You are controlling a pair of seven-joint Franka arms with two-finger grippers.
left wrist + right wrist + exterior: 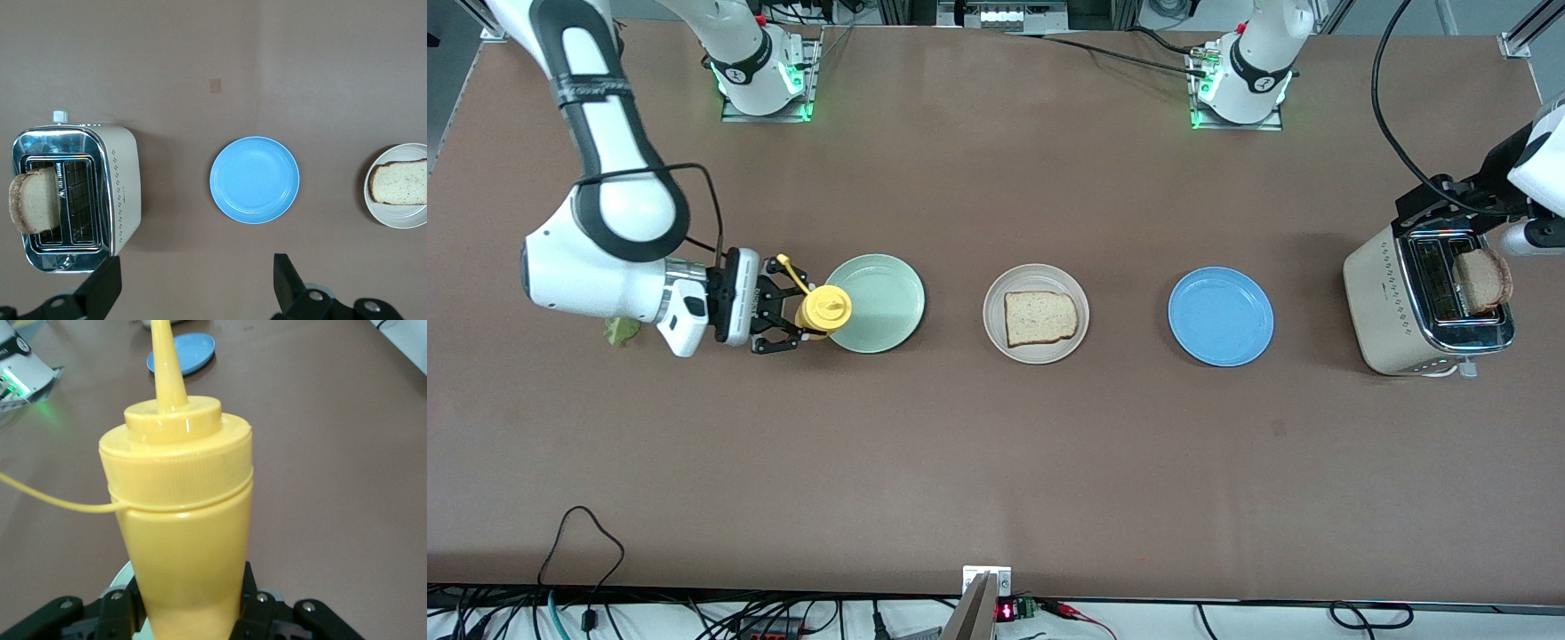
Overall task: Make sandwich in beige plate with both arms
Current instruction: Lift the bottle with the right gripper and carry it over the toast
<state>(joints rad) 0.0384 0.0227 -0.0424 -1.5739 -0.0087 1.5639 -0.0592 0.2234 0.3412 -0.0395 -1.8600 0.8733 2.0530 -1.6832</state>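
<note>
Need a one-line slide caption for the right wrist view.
Right gripper shut on yellow squeeze bottle, blue plate in background.

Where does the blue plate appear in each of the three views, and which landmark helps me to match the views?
Front view: the blue plate lies on the table between the beige plate and the toaster.
Left wrist view: it sits mid-picture, toaster and beige plate on either side.
Right wrist view: only part shows, past the yellow bottle's nozzle.
Shared landmark: the blue plate itself.
</note>
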